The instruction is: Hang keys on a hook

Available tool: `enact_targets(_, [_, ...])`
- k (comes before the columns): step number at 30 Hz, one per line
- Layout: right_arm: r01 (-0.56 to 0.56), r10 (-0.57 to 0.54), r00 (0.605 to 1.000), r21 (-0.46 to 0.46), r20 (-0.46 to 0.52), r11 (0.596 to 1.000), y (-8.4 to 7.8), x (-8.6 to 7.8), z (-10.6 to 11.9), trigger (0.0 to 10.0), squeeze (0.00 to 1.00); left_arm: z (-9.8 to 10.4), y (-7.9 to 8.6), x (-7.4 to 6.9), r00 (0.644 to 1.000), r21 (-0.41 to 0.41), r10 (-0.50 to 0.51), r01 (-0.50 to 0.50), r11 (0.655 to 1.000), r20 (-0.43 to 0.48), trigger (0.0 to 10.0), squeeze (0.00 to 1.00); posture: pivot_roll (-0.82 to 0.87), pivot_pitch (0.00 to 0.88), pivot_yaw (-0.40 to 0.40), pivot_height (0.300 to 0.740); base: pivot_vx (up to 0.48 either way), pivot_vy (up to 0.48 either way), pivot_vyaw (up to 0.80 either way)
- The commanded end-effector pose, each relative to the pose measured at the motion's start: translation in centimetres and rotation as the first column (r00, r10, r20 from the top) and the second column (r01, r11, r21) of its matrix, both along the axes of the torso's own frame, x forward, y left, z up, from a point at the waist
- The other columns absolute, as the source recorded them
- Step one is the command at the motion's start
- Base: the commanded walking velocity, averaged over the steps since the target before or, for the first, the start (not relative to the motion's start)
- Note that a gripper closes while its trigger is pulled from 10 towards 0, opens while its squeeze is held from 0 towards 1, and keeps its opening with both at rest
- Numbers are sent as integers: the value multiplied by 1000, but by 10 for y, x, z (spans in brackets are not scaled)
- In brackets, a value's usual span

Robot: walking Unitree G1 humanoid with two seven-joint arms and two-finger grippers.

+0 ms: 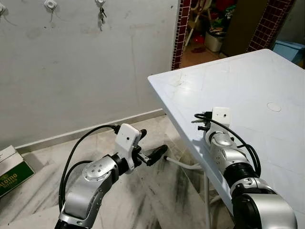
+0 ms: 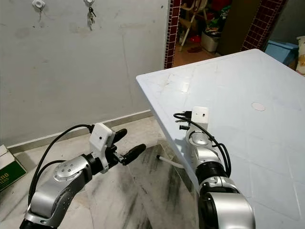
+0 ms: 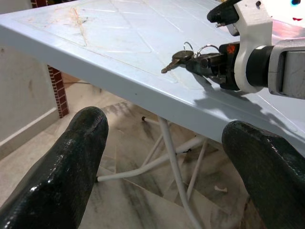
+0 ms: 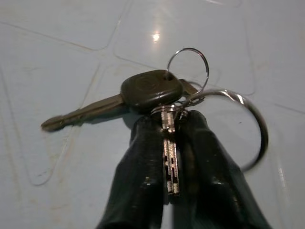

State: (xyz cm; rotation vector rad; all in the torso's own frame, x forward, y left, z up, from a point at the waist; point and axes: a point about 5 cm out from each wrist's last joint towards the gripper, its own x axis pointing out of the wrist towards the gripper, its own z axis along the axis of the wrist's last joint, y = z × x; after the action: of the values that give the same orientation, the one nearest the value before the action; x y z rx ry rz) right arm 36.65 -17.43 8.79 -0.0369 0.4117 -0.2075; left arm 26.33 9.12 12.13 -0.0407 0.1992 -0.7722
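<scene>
Pinched between my right claw (image 4: 167, 157) fingers, the keys (image 4: 152, 95) sit just above the white counter (image 1: 248, 90). Pickup looks done; the wall hook (image 1: 50, 5) is well apart. Left claw (image 1: 151, 151) hangs wide, idle.

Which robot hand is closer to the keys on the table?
Right. The right gripper is shut on the keys; the left gripper hangs open beside the table.

Left gripper (image 1: 153, 155) extended forward, jaws apart. Right gripper (image 4: 167, 143) reaching forward, jaws pinched together.
</scene>
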Motion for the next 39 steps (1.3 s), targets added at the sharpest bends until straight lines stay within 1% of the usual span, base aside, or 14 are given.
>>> enact_targets(1, [5, -5, 999, -4, -43, 1000, -2, -5, -9, 0, 0, 1, 0, -2, 1000, 6, -8, 8, 1000, 4, 10000, 0, 80, 41, -9, 740, 0, 0, 0])
enact_targets(13, [2, -2, 1000, -7, -22, 1000, -3, -4, -7, 0, 0, 1, 2, 0, 1000, 12, 14, -14, 1000, 10, 10000, 0, 73, 43, -8, 740, 0, 0, 0])
enact_targets(16, [-15, 16, 999, -47, 35, 999, -5, 0, 2, 0, 0, 2, 4, 4, 999, 13, 47, -48, 999, 27, 10000, 0, 71, 50, -8, 740, 0, 0, 0])
enact_targets(17, [-36, 43, 994, -70, 97, 997, -4, 4, 12, 0, 0, 4, 6, 7, 996, 14, 84, -84, 996, 42, 10000, 0, 71, 47, -8, 740, 0, 0, 0])
enact_targets(19, [-81, 105, 974, -122, 201, 989, 0, 9, 29, 0, 0, 5, 9, 11, 990, 8, 130, -131, 991, 55, 10000, 0, 69, 46, -9, 740, 0, 0, 0])
enact_targets(20, [-81, 105, 974, -122, 201, 989, 0, 9, 29, 0, 0, 5, 9, 11, 990, 8, 130, -131, 991, 55, 10000, 0, 69, 46, -9, 740, 0, 0, 0])
enact_targets(22, [-112, 167, 942, -196, 292, 974, 3, 13, 46, 0, 0, 5, 12, 13, 985, 10, 158, -159, 987, 68, 10000, 0, 69, 46, -9, 740, 0, 0, 0])
enact_targets(28, [-112, 189, 925, -236, 331, 965, 1, 13, 55, 0, 0, 5, 12, 14, 982, 14, 171, -173, 985, 76, 10000, 0, 62, 46, -15, 740, 0, 0, 0])
enact_targets(31, [-138, 217, 909, -233, 357, 962, 6, 11, 57, 0, 0, 7, 14, 15, 976, 15, 198, -200, 980, 94, 10000, 0, 64, 47, -16, 740, 0, 0, 0])
enact_targets(33, [-208, 278, 876, -212, 395, 955, 15, 9, 61, 627, 0, 10, 19, 18, 962, 6, 248, -250, 968, 117, 10000, 0, 64, 48, -16, 740, 0, 0, 0])
enact_targets(34, [-259, 316, 852, -188, 417, 947, 21, 8, 64, 4549, 0, 12, 23, 20, 951, 2, 279, -282, 959, 131, 10000, 0, 64, 49, -15, 740, 0, 0, 0])
enact_targets(35, [-313, 356, 829, -169, 432, 935, 27, 7, 66, 8039, 0, 13, 27, 22, 941, -3, 306, -309, 951, 143, 10000, 0, 63, 49, -15, 740, 0, 0, 0])
enact_targets(36, [-393, 419, 788, -155, 451, 906, 37, 4, 69, 10000, 0, 15, 32, 24, 925, -12, 344, -347, 938, 159, 10000, 0, 61, 50, -14, 740, 0, 0, 0])
enact_targets(39, [-421, 431, 772, -133, 467, 897, 40, 2, 72, 10000, 0, 15, 35, 25, 916, -10, 365, -368, 930, 164, 10000, 0, 60, 51, -15, 740, 0, 0, 0])
